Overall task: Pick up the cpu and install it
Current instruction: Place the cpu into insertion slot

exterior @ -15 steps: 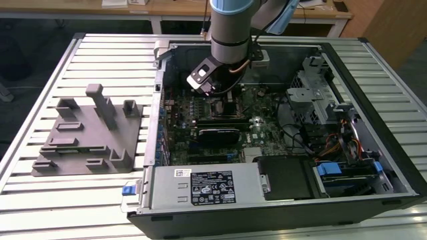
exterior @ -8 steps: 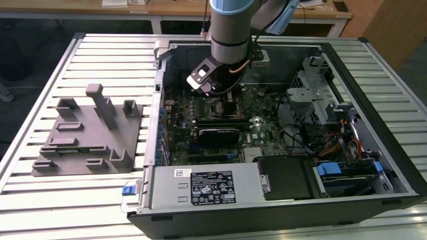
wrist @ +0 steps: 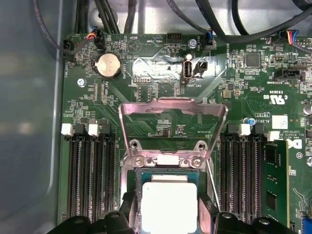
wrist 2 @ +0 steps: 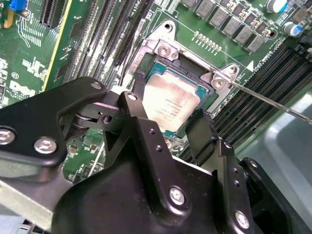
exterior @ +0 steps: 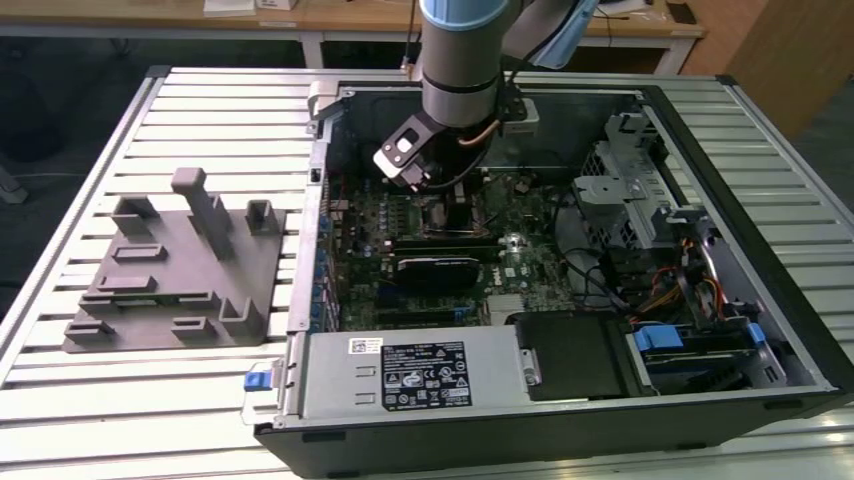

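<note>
Black jaws, nearest in the second wrist view, stand wide open around the cpu (wrist 2: pixel 173 105) without gripping it, as far as both wrist views show. The cpu lies flat in the open socket (wrist 2: pixel 163 48) on the board (wrist: pixel 234 97), silver top up, inside the case (exterior: pixel 534 450) on the table (exterior: pixel 80 400).

Risks, as I judge them:
- **Bad seating:** if the cpu sits a little off its keys or slightly tilted, a downward push could bend the socket's contacts, which are hidden beneath it.
- **Uneven lift:** open jaws that drift sideways, or catch the cpu as they lift, could drag it askew or pull it out of the socket.
- **Lever:** one lever (wrist 2: pixel 273 102), a thin rod, runs just beside one jaw, and a sideways move could snag it.
- **Plate:** the plate (wrist: pixel 173 104) stands raised at the socket's far edge. A knock from the arm (exterior: pixel 461 50) could drop it onto the jaws or onto a half-seated cpu.
- **Tight space:** slots (wrist: pixel 90 180) flank the socket closely, so there is little room for drift.

Counted:
- One each of cpu, socket, plate and arm; two levers and two jaws.
- Two banks of slots, one on each side of the socket.
- One stick (wrist: pixel 275 185), seated near one bank.
- One coin cell (wrist: pixel 108 66) on the board.
- One grey fixture (exterior: pixel 167 270) on the table, beside the case and well apart from the socket.
</note>
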You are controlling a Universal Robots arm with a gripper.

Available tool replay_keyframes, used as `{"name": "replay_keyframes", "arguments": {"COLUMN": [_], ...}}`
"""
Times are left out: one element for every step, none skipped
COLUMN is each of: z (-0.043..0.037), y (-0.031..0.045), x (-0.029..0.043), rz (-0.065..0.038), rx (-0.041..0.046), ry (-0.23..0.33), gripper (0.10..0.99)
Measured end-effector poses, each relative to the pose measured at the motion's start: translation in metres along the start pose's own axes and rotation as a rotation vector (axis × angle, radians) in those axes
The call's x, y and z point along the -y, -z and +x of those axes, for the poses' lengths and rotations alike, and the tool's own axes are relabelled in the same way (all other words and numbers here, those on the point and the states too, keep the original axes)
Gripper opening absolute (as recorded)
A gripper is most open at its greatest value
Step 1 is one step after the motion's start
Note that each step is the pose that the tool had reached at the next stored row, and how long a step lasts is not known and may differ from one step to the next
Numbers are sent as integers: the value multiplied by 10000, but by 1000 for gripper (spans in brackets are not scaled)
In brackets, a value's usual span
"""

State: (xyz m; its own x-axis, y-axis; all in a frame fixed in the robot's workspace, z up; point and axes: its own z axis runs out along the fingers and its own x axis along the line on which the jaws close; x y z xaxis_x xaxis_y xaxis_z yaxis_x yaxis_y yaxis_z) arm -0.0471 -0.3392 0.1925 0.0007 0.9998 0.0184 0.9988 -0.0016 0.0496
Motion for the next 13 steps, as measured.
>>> {"name": "replay_keyframes", "arguments": {"z": [0,0,0,-1,-1,0,0,1,1,1,1,1,2], "y": [2,5,8,11,18,27,40,55,71,85,90,89,89], "x": [0,0,0,0,-1,-1,-2,-3,-3,-4,-5,-5,-5], "rz": [1,2,2,2,3,2,2,1,2,2,2,1,0], "rx": [1,2,2,2,3,2,1,1,2,1,1,0,-2], "ry": [0,0,1,1,1,1,0,0,0,1,0,0,1], "gripper": [616,616,616,616,616,616,616,616,616,616,616,616,616]}}
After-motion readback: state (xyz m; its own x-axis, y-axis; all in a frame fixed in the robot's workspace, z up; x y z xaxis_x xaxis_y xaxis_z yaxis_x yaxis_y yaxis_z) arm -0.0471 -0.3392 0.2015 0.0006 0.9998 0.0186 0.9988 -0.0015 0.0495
